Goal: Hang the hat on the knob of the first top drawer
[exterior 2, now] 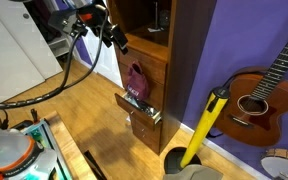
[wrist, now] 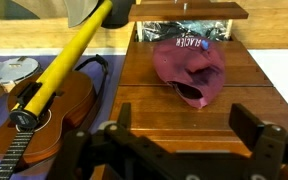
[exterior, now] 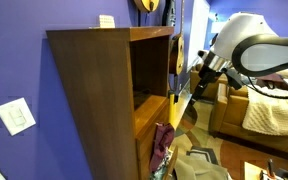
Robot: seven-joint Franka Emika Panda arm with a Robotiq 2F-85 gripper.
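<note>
Soft maroon hat [exterior 2: 136,83], hanging limp against the front of the first top drawer [exterior 2: 152,70], white lettering across the cloth in the wrist view [wrist: 189,72]. Knob covered by the cloth, so not possible to tell how it is caught. In an exterior view, seen from the side, drooping off the lighter orange-brown drawer edge [exterior: 150,112] of the tall dark brown cabinet [exterior: 89,90]. Just under the hat, a lower drawer [exterior 2: 141,112] pulled out.

Gripper [wrist: 174,137] apart from the hat, fingers [wrist: 256,130] spread wide with nothing between them; clear of the cabinet in both exterior views [exterior: 197,68] [exterior 2: 119,42].

Farther out, a yellow pole [exterior 2: 204,125] leaning beside the cabinet, an acoustic guitar [exterior 2: 259,95] against the purple wall [exterior 2: 234,35], wooden floor [exterior 2: 84,110] below.
</note>
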